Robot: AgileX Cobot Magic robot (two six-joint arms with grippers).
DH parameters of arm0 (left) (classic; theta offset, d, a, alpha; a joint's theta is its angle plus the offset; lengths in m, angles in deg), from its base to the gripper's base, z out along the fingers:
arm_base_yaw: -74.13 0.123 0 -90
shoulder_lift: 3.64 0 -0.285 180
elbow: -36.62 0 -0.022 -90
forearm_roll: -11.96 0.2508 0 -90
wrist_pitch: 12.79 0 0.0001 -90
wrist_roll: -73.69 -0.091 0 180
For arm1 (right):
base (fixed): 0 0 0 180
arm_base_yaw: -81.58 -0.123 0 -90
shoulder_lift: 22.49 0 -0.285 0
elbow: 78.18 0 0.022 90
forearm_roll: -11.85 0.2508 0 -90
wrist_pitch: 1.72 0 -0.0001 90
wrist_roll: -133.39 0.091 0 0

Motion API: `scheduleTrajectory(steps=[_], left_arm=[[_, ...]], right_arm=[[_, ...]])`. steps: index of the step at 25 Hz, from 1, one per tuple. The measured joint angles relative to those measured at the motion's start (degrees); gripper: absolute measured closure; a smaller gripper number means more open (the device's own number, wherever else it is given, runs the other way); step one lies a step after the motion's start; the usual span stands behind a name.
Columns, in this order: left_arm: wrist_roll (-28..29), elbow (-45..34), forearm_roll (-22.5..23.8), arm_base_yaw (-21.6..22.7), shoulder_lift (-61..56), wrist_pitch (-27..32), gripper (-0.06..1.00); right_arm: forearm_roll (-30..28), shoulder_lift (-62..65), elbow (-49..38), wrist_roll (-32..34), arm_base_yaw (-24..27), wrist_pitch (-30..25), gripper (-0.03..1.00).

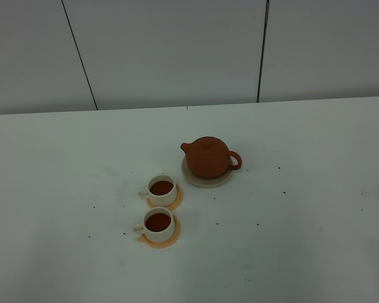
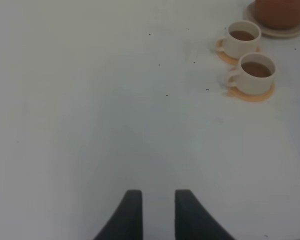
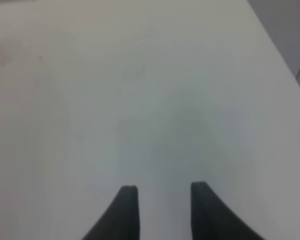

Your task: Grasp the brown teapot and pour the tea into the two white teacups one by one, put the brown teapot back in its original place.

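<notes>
The brown teapot (image 1: 207, 158) stands upright on the cream trivet (image 1: 205, 184), its original place, with the spout to the left and the handle to the right. The two white teacups (image 1: 162, 189) (image 1: 158, 224) sit in front of it to the left, each holding dark tea. Neither gripper shows in the exterior high view. In the left wrist view my left gripper (image 2: 158, 192) is open over bare table, far from the teacups (image 2: 242, 39) (image 2: 257, 72) and the teapot (image 2: 280, 12). My right gripper (image 3: 160, 187) is open over bare table, holding nothing.
Each cup rests on a small orange coaster (image 1: 175, 201) (image 1: 166, 241). Small dark specks dot the white table (image 1: 303, 208). A grey panelled wall (image 1: 177, 50) runs behind the table's far edge. The right wrist view shows the table's edge (image 3: 280, 50).
</notes>
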Motion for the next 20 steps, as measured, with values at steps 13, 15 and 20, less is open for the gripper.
scheduleTrajectory(steps=[13, 15, 20], left_arm=[[0.00, 0.00, 0.05, 0.00, 0.00, 0.00, 0.71], [0.00, 0.00, 0.05, 0.00, 0.00, 0.00, 0.71], [0.00, 0.00, 0.05, 0.00, 0.00, 0.00, 0.71]], right_arm=[[-2.88, -0.01, -0.35, -0.38, 0.00, -1.82, 0.72], [-3.55, -0.01, -0.35, -0.58, 0.00, -2.23, 0.72], [-2.77, -0.01, -0.35, -0.53, 0.00, -1.97, 0.72]])
